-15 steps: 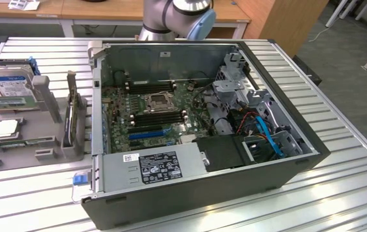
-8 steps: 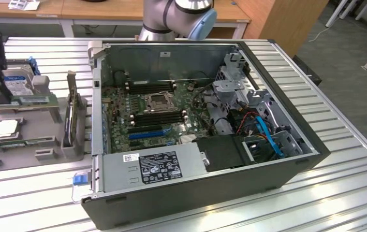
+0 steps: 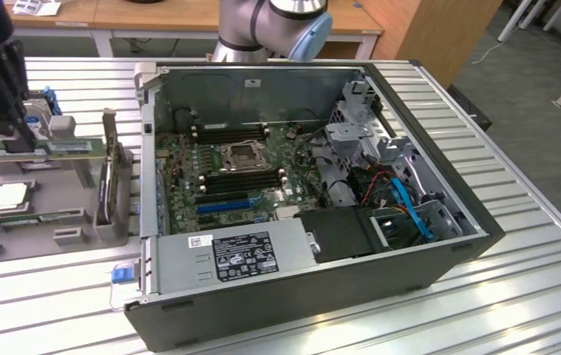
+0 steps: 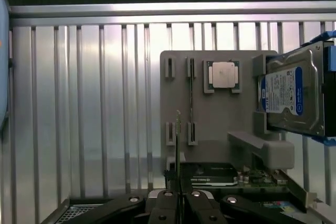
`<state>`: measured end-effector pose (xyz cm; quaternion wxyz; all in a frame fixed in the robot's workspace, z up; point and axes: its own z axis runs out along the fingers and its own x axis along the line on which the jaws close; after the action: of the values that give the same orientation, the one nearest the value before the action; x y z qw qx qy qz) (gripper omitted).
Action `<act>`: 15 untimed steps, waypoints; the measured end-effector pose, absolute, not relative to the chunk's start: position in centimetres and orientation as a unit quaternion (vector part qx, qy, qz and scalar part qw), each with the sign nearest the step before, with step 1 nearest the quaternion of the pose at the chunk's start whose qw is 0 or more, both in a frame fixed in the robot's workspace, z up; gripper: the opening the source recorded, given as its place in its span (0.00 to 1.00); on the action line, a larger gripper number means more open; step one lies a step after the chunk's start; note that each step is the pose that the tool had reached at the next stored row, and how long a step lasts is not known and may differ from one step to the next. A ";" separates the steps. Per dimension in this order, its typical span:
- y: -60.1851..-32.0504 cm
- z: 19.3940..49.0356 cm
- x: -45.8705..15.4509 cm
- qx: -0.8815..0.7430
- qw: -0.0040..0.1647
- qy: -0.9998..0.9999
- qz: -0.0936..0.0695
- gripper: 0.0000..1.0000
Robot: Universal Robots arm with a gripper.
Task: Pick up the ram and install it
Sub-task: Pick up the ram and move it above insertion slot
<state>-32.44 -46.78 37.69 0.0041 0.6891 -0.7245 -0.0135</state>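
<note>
My gripper [image 3: 29, 140] hangs at the exterior view's left, above the grey parts holder [image 3: 24, 237], shut on the ram [image 3: 63, 149]. The ram is a thin green stick with a white label, held level. In the wrist view the ram [image 4: 178, 135] appears edge-on, running out from between the closed fingers [image 4: 167, 203] over the holder [image 4: 210, 124]. The open computer case [image 3: 359, 296] lies to the exterior view's right. On its motherboard, black memory slots [image 3: 245, 180] sit on either side of the processor socket [image 3: 242, 155].
The holder also carries a second green stick [image 3: 38, 218], a processor chip [image 4: 223, 73] and an upright hard drive [image 4: 291, 95]. A blue slot [image 3: 223, 201] and a power supply [image 3: 236, 255] lie inside the case. The arm's base [image 3: 260, 29] stands behind the case on a slatted metal table [image 3: 517, 296].
</note>
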 end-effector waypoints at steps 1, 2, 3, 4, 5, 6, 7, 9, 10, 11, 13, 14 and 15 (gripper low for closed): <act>-46.8 37.7 -32.1 0.690 0.004 -0.724 -0.014 0.12; -46.8 37.7 -31.9 0.690 0.004 -0.724 -0.014 0.12; -46.8 37.7 -31.6 0.690 0.004 -0.723 -0.014 0.12; -46.8 37.8 -31.4 0.691 0.004 -0.723 -0.014 0.12; -46.8 37.8 -31.1 0.691 0.004 -0.722 -0.014 0.12; -46.8 37.8 -30.9 0.692 0.004 -0.722 -0.014 0.12; -46.8 37.8 -30.6 0.693 0.004 -0.721 -0.014 0.12; -46.8 37.8 -30.1 0.694 0.004 -0.720 -0.014 0.12; -46.8 37.8 -29.8 0.695 0.004 -0.719 -0.014 0.12; -46.8 37.8 -29.6 0.695 0.004 -0.719 -0.014 0.12; -46.8 37.8 -29.1 0.697 0.004 -0.717 -0.014 0.12; -46.8 37.8 -28.8 0.697 0.004 -0.717 -0.014 0.12; -46.8 37.8 -28.5 0.698 0.004 -0.716 -0.014 0.12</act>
<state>-28.53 -46.83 37.77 0.0042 0.6979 -0.7161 -0.0136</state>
